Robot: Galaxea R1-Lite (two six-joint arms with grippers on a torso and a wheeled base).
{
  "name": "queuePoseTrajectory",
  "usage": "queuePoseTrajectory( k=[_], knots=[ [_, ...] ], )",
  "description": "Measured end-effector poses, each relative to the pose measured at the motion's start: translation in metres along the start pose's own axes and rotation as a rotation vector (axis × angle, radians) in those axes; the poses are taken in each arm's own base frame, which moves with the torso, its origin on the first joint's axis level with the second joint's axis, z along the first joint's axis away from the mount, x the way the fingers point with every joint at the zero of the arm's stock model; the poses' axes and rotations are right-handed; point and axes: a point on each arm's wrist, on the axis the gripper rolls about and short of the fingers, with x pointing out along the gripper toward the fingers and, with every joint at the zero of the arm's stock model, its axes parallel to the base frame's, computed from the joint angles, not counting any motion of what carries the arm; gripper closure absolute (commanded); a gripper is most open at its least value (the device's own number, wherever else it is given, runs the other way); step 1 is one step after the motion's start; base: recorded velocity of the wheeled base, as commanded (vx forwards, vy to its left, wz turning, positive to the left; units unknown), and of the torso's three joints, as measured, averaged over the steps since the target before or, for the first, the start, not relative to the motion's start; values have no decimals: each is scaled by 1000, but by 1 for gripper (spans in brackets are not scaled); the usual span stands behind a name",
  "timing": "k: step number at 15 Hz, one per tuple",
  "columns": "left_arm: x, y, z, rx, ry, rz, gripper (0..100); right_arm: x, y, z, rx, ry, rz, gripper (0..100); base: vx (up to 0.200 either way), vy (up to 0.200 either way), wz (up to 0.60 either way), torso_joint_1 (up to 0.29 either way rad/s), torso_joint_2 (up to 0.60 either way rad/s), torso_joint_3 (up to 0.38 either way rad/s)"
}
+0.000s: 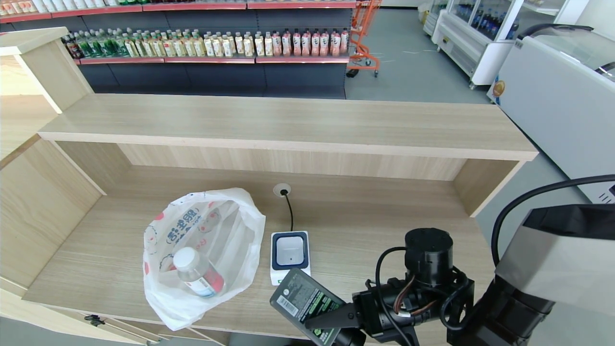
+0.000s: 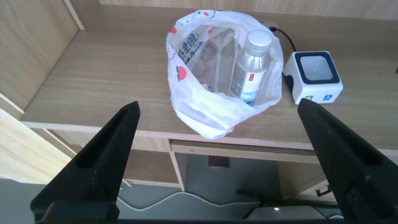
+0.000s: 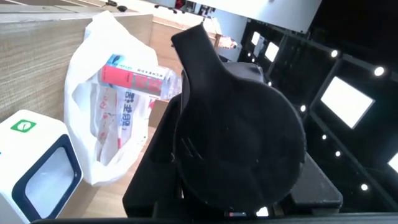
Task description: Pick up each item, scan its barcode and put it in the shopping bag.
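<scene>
a bottle (image 2: 250,68) sits inside the white shopping bag (image 2: 199,112), just beside the scanner (image 2: 316,74).

the dark packet (image 1: 303,299), just in front of the scanner (image 1: 289,255), runs off the bottom edge, and the right gripper's (image 1: 317,327) under finger is hidden beneath it. left of the scanner, the bottle's (image 1: 197,275) base is sunk behind the shopping bag's (image 1: 242,240) folds. in the right wrist view the scanner (image 3: 34,165) is cut by the edge, and a black shape (image 3: 236,137) beside it, unidentifiable, covers part of the bag.
</scene>
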Motion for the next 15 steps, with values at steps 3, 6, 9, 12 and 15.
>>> queuePoseTrajectory(
  k=[3, 6, 9, 12, 15],
  knots=[
    [0, 0, 0, 0, 0, 0, 0, 2, 4, 1, 10, -4, 2, 100, 0, 0, 0, 0, 0, 0],
    [0, 0, 0, 0, 0, 0, 0, 3, 8, 1, 19, -7, 4, 100, 0, 0, 0, 0, 0, 0],
    [0, 0, 0, 0, 0, 0, 0, 5, 11, 1, 25, -16, -3, 100, 0, 0, 0, 0, 0, 0],
    [0, 0, 0, 0, 0, 0, 0, 5, 12, 1, 29, -17, -1, 100, 0, 0, 0, 0, 0, 0],
    [0, 0, 0, 0, 0, 0, 0, 5, 13, 1, 49, -17, 1, 100, 0, 0, 0, 0, 0, 0]
  ],
)
